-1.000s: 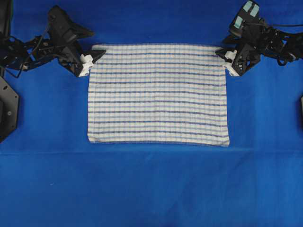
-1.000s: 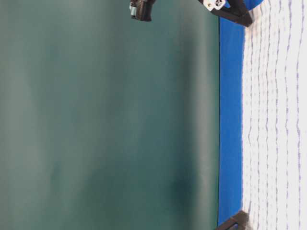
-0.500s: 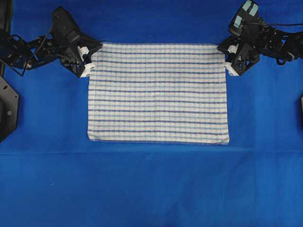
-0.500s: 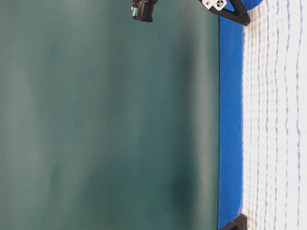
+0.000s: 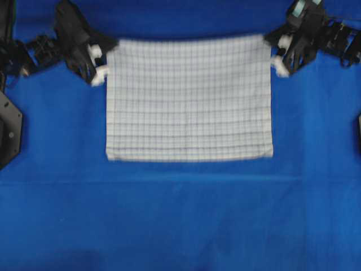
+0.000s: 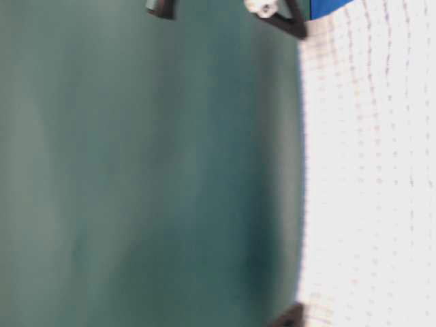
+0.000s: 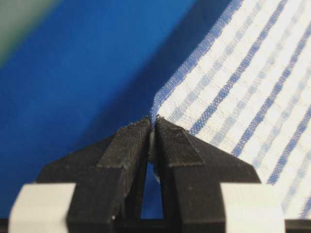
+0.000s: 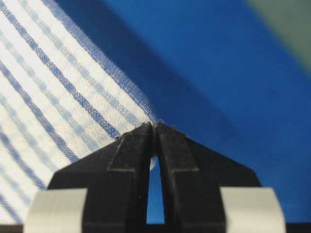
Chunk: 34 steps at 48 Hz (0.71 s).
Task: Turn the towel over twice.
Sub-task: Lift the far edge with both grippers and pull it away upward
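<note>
The towel (image 5: 189, 99) spreads over the tabletop (image 5: 180, 220), left tool (image 5: 103, 60) at its far left corner, right tool (image 5: 274, 52) at its far right corner

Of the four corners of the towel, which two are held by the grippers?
The two far corners of the towel, at the top of the overhead view: the left gripper pinches one, the right gripper the other. The two near corners lie free.
</note>
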Tool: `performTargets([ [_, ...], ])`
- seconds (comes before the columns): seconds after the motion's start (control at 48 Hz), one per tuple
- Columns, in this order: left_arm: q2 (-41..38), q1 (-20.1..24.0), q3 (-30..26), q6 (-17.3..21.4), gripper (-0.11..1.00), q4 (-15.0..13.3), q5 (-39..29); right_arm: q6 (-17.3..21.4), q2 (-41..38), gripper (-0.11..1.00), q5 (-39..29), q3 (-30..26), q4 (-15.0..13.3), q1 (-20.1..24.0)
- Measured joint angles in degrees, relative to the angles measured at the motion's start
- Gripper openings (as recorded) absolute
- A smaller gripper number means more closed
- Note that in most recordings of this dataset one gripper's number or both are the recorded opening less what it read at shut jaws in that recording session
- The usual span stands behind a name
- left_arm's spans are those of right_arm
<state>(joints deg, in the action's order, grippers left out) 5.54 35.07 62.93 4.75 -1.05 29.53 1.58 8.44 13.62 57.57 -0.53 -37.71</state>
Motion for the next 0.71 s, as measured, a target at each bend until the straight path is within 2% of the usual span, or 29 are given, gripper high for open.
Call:
performTargets([
  [0.146, 6.15, 2.64, -2.02, 2.72, 0.03, 0.0, -2.64, -1.14, 4.66, 0.05, -1.14, -1.23, -0.18, -2.64],
  [0.396, 13.8, 4.57, -7.03, 7.91, 0.03, 0.0, -5.63, -4.83, 13.1, 0.05, -8.44, -6.86, -1.67, -6.77],
  [0.521, 17.31, 4.75, -8.79, 8.0, 0.03, 0.0, -7.12, -6.59, 17.05, 0.05, -13.18, -10.46, -1.85, -6.94],
  [0.708, 22.94, 4.66, -10.2, 8.09, 0.03, 0.0, -10.55, -7.03, 22.06, 0.05, -17.23, -13.01, -1.93, -6.94],
])
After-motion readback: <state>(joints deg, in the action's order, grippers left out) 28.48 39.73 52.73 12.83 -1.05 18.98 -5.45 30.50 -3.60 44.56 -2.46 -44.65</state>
